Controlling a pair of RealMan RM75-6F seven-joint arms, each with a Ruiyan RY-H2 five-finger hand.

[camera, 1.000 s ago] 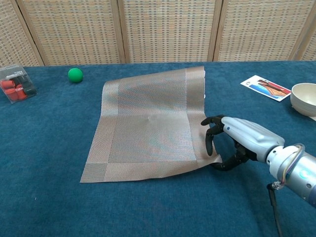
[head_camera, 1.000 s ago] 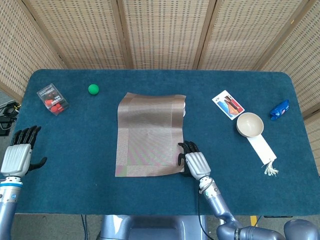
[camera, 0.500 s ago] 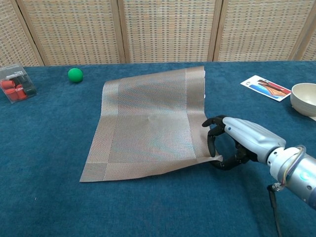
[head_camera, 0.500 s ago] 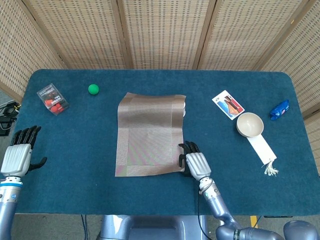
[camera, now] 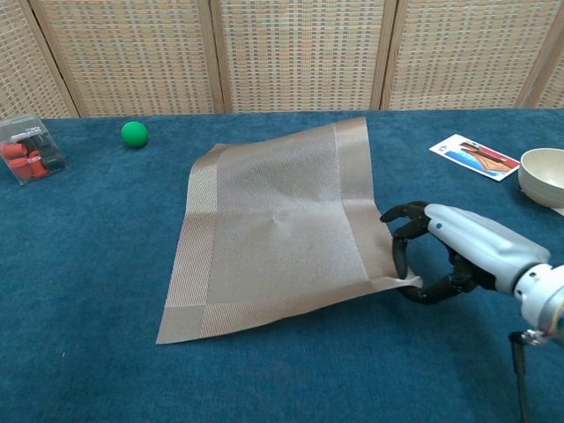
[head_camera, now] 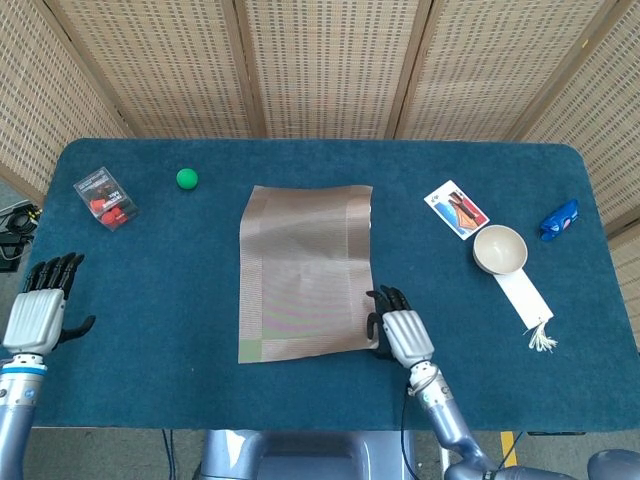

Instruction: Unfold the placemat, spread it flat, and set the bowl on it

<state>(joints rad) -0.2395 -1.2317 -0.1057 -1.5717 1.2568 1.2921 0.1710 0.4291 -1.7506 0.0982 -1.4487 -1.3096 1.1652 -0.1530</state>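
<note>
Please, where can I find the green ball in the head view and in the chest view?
Head view: green ball upper left on the table, between the clear box and the placemat.
Chest view: green ball upper left, right of that box.
Shared landmark: the placemat.

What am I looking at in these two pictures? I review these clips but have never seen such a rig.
A two-armed robot with human-like hands works at a table covered in blue cloth. One picture looks down from its head, the other looks forward from its chest. Its right hand pinches the near right corner of a tan placemat. Its left hand, seen only from the head, is open and holds nothing. A bowl waits at the right. Also lying about: a green ball, a clear box of red pieces, a picture card, a white tag and a blue object.
</note>
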